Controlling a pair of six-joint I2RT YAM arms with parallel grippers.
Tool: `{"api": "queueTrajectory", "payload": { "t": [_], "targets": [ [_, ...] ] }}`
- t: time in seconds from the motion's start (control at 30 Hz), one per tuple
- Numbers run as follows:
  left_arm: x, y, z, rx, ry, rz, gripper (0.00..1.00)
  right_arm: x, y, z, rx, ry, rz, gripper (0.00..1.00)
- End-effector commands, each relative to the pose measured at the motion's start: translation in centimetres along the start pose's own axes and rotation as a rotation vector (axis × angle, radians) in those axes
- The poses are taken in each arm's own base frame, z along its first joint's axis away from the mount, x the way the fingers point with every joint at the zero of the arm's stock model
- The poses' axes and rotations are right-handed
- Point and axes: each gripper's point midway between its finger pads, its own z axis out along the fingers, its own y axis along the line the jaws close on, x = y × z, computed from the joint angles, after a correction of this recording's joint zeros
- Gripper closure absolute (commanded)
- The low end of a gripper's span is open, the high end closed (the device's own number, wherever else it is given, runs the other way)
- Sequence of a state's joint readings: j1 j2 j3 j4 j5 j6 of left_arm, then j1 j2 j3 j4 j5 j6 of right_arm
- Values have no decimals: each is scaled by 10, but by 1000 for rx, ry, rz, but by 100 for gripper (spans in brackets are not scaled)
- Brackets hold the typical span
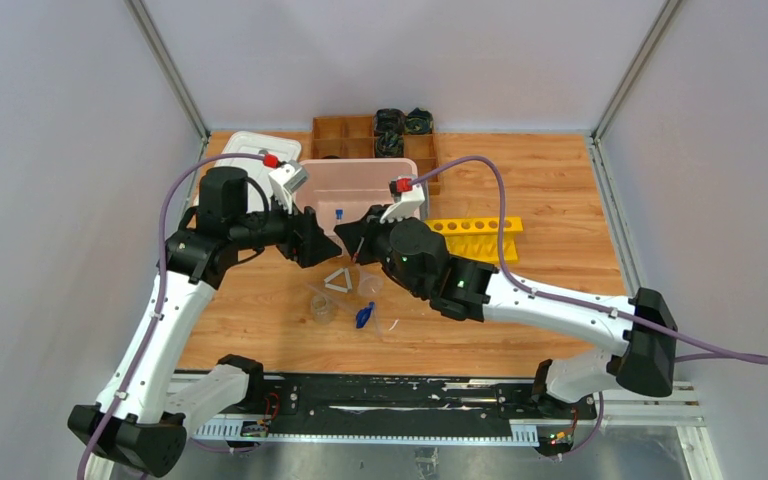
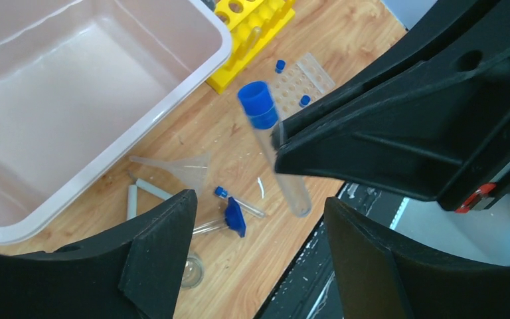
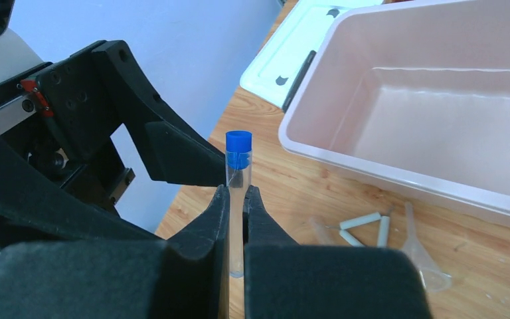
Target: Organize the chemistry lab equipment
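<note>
My right claw [image 3: 238,219] pinches a clear tube [image 3: 237,199] with its blue cap up, held in the air over the middle of the tabletop [image 1: 550,200]. My left claw [image 2: 259,226] gapes wide just beside it, holding nothing.

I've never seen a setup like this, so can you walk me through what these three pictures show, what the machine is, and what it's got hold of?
These are two robot arms bolted at the near edge of a wooden table. One picture looks down from above; the other two come from cameras on each wrist.

The right gripper is shut on a clear tube with a blue cap. The left gripper stands open close by it, holding nothing.

On the table lie a pink tub, a yellow tube rack, a white triangle, a clear funnel, a small blue piece and a small clear beaker.
</note>
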State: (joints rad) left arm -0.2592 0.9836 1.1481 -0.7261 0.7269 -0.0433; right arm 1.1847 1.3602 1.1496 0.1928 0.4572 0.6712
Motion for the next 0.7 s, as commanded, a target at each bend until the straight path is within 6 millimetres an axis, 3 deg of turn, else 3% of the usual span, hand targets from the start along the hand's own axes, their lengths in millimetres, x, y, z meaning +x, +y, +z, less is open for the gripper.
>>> {"api": "queueTrajectory", "payload": {
  "t": [0.0, 0.13, 0.33, 0.5, 0.67],
  "targets": [
    [-6, -12, 1, 63, -26, -6, 27, -15, 30, 5, -59, -57, 77, 100],
    [-5, -11, 1, 65, -22, 1, 36, -13, 38, 6, -78, -58, 72, 100],
    [-1, -9, 2, 61, -16, 22, 64, -15, 39, 4, -87, -71, 75, 100],
    [3, -10, 3, 72, -5, 13, 79, -15, 42, 3, -106, -67, 71, 100],
    [8, -11, 2, 83, 17, 25, 94, -11, 36, 6, -80, 9, 28, 74]
  ]
}}
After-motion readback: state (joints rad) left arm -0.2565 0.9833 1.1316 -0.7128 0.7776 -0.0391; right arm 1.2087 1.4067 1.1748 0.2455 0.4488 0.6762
